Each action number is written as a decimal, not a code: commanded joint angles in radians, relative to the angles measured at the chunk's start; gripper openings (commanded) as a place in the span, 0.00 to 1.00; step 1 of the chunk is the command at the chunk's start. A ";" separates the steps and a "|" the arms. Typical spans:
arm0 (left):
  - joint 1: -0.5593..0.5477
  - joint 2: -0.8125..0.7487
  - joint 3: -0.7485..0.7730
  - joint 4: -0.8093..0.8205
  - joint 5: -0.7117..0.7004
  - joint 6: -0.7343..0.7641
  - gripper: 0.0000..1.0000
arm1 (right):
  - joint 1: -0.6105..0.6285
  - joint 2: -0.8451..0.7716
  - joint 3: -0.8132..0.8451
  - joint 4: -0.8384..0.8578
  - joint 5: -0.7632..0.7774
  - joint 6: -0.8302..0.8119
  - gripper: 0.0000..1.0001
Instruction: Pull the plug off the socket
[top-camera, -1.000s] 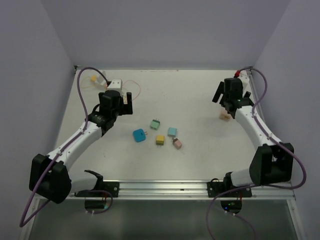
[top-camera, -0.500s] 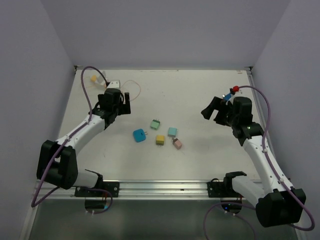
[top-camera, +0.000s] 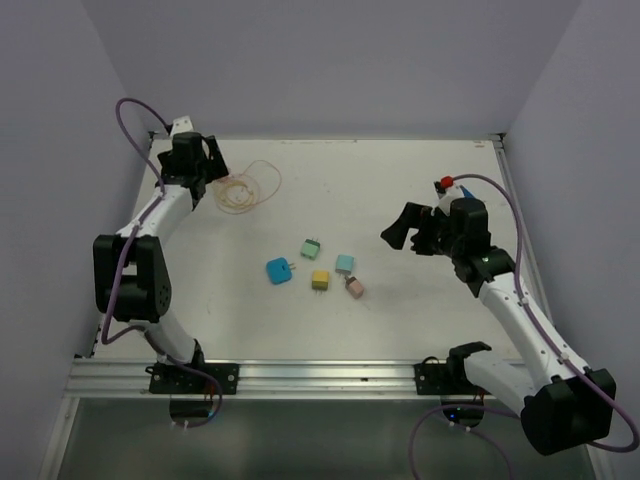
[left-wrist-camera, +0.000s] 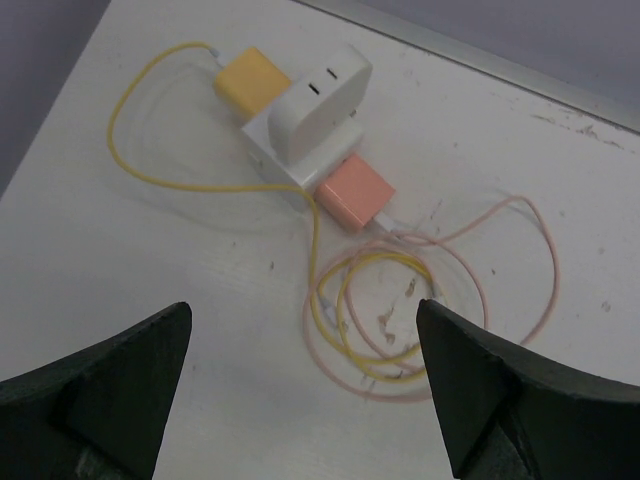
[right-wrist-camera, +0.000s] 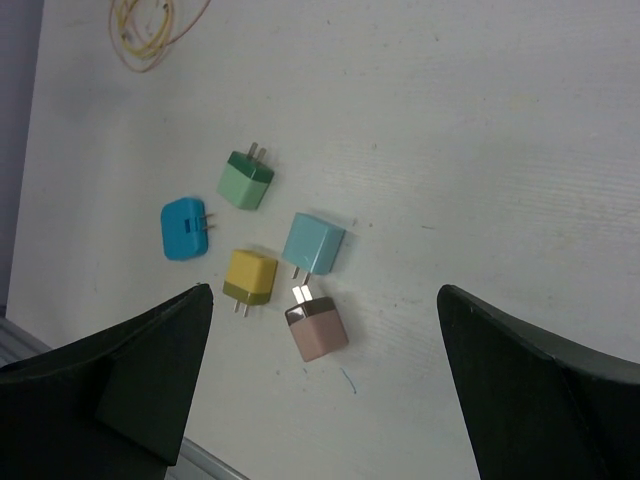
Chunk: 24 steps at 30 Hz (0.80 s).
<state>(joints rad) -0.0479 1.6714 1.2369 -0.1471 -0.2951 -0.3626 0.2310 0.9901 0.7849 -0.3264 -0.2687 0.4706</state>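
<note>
The white socket block (left-wrist-camera: 305, 125) lies on the table in the left wrist view. A yellow plug (left-wrist-camera: 252, 78) sits in its far side and a pink plug (left-wrist-camera: 353, 192) in its near right side. Their yellow and pink cables coil (left-wrist-camera: 395, 305) just in front of it. My left gripper (left-wrist-camera: 305, 400) hovers open above the coil, short of the socket, with nothing between its fingers. In the top view the left gripper (top-camera: 203, 163) is at the far left corner and hides the socket. My right gripper (top-camera: 405, 232) hangs open and empty over the table's right half.
Several loose plugs lie mid-table: blue (top-camera: 278, 271), green (top-camera: 311, 248), yellow (top-camera: 320, 280), light blue (top-camera: 344, 264) and pinkish brown (top-camera: 354, 288). The right wrist view shows the brown one (right-wrist-camera: 317, 328) between the right gripper's fingers, far below. The back wall stands close behind the socket.
The left arm has swung back and left to the far corner, now covering the socket from above. The right arm has moved from the far right edge towards the middle.
</note>
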 joint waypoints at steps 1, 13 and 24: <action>0.040 0.095 0.099 0.188 0.055 0.100 0.98 | 0.025 -0.021 -0.016 0.039 -0.021 -0.029 0.99; 0.108 0.384 0.357 0.216 0.217 0.421 0.96 | 0.051 0.064 -0.016 0.064 -0.058 -0.029 0.99; 0.148 0.550 0.467 0.196 0.355 0.432 0.94 | 0.051 0.140 -0.009 0.084 -0.118 0.008 0.99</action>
<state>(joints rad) 0.0906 2.1853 1.6436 0.0147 -0.0090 0.0368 0.2760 1.1213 0.7593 -0.2836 -0.3450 0.4644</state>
